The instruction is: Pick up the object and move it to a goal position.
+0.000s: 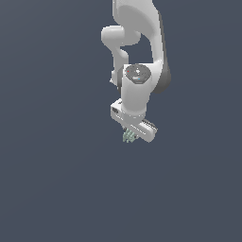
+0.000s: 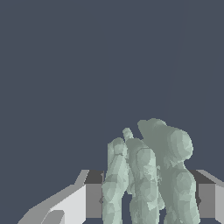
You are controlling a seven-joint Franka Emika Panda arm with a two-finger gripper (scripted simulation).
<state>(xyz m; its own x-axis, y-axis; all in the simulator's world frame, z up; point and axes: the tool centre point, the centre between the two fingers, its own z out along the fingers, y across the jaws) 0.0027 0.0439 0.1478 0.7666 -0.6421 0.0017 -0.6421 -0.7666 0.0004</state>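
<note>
- The object (image 2: 148, 175) was a small pale mint-green piece with a lumpy, ridged surface, made of several rounded columns side by side; in the exterior view (image 1: 129, 136) it looked much smaller than the white gripper (image 1: 133, 133) and hung just under it.
- In the wrist view it stood between the two fingers (image 2: 92, 200), which were against its sides, so the gripper (image 2: 148, 201) was closed on it and pinching it.
- No table or support was visible around it, only the plain dark background; whether it was already lifted I could not say for sure.
- It seemed light, judging by its size, and stiff, because the lumps kept their shape under the fingers.
- The bumpy surface gave uneven contact, so it might turn or slip if the hold was loose.
- I judged the best place to hold was across the middle of the columns, where the body was widest, not at the thin tips.
</note>
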